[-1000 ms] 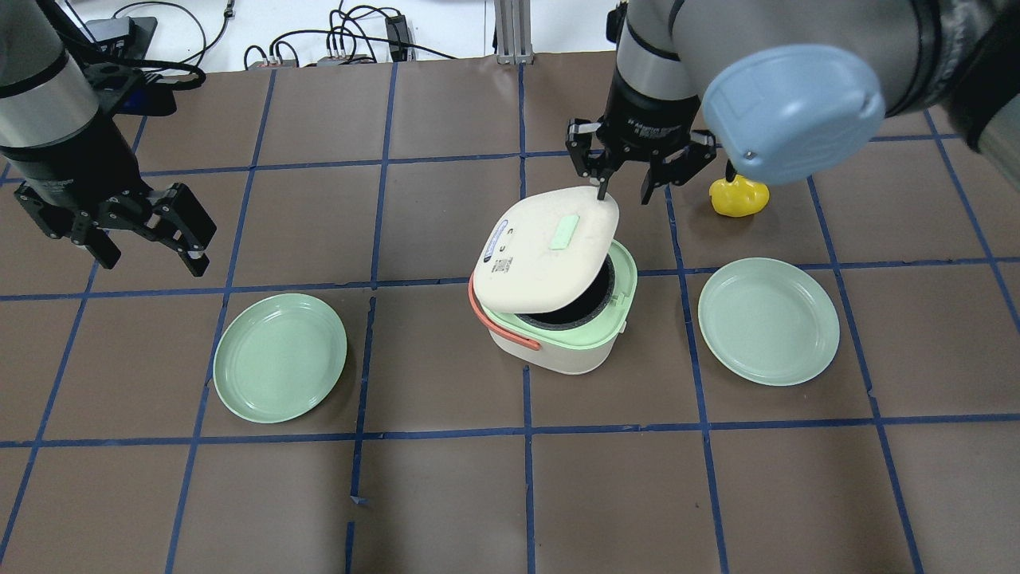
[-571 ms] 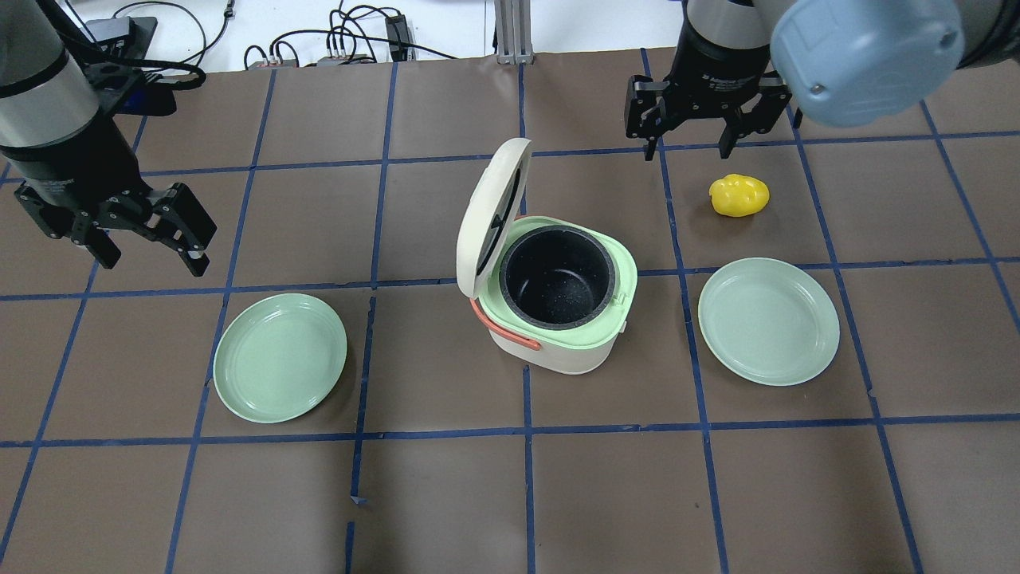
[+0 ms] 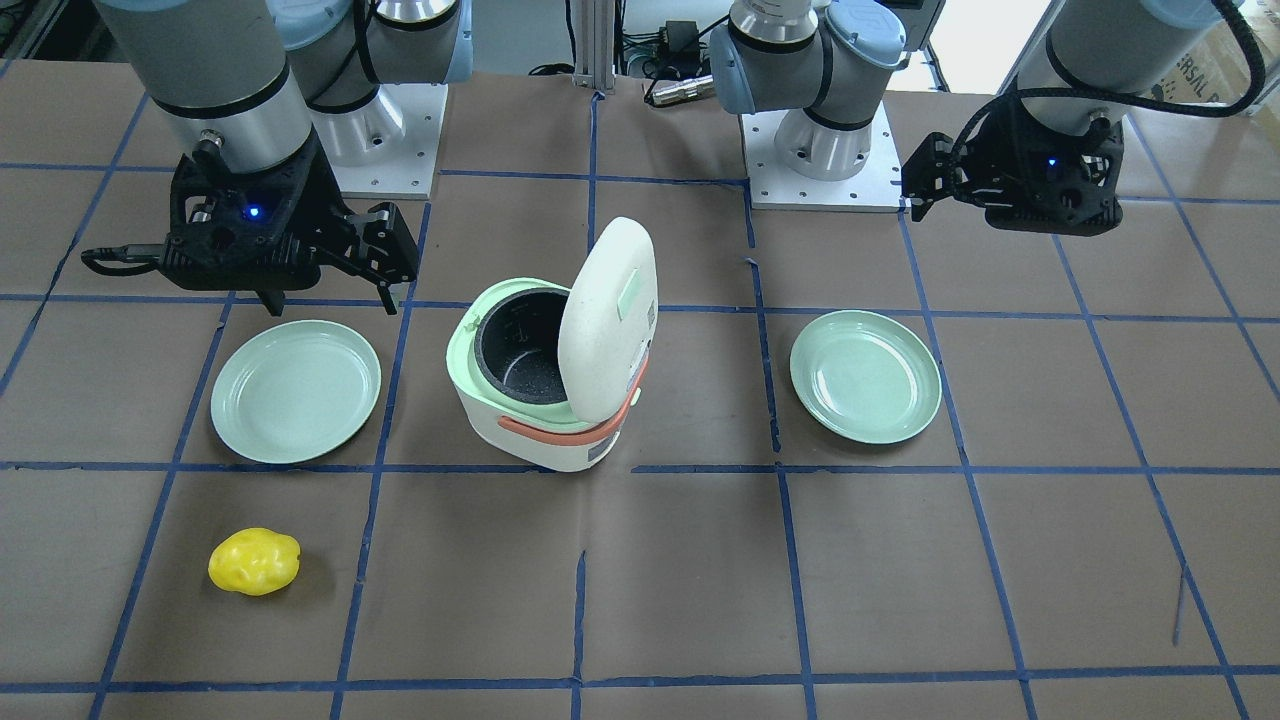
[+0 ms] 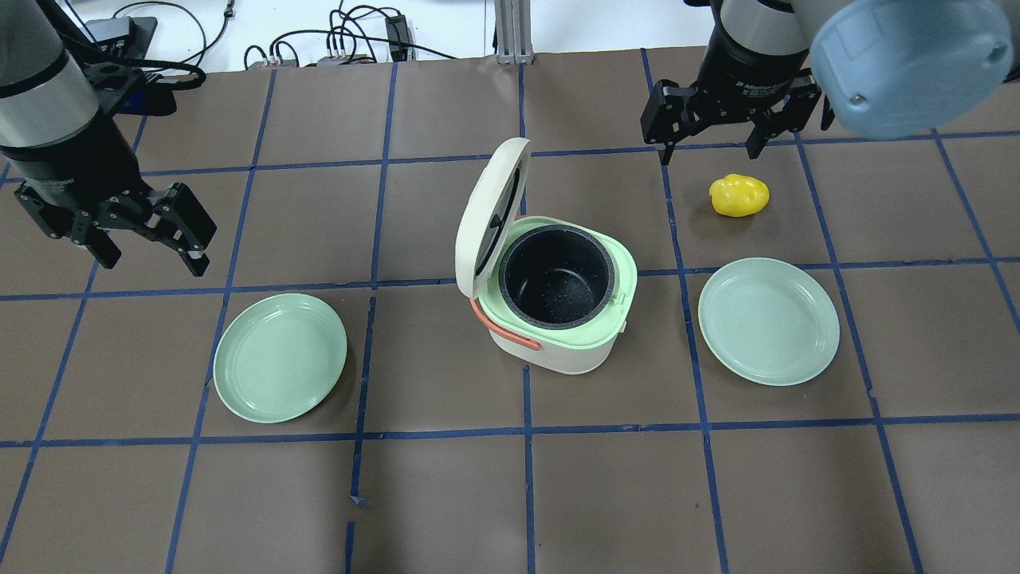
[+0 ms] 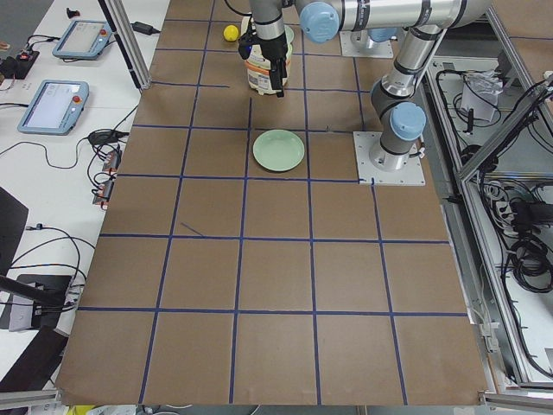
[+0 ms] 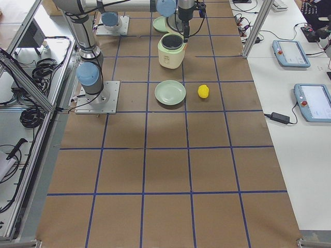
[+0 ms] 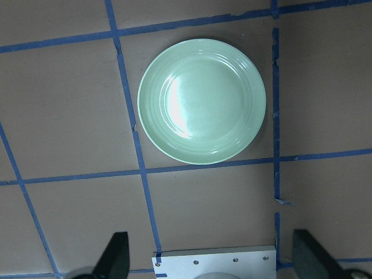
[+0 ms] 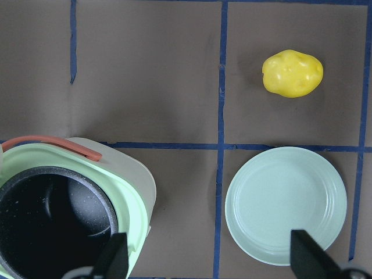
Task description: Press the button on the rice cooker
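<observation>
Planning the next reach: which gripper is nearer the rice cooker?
Right. The right gripper hovers beyond the rice cooker, to its right; the left gripper hangs much farther to its left.

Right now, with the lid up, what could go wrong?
1. The lid stands upright on the rice cooker; an arm passing low could knock it shut or shove the cooker.
2. The yellow object and right plate lie near the open right hand; a low sweep may hit them.

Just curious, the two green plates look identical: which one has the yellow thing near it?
The plate on the robot's right: the yellow lump lies beside it. The left plate has none nearby.
</observation>
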Robot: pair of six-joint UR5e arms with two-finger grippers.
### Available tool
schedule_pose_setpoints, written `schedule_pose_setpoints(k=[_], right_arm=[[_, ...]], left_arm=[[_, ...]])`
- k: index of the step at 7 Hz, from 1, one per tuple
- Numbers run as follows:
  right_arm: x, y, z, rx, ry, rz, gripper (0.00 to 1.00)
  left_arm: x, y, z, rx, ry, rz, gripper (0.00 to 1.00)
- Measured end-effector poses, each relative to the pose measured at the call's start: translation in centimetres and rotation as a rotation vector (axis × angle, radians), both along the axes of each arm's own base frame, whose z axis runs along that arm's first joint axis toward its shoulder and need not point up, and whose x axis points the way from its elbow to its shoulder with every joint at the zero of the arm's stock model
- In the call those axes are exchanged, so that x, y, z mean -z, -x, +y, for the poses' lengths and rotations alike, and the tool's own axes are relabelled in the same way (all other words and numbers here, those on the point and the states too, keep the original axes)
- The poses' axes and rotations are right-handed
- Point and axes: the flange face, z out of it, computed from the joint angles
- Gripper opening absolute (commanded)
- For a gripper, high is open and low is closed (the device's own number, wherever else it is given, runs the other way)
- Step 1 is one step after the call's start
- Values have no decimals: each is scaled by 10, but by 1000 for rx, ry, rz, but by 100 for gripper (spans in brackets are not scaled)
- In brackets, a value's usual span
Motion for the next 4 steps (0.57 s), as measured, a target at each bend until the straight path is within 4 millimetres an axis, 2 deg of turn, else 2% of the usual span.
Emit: schedule_pose_setpoints(k=[4], right_arm=[[8,-2,2,-2,-13,-8,100]], left_arm=[[0,0,0,0,0,0,100]])
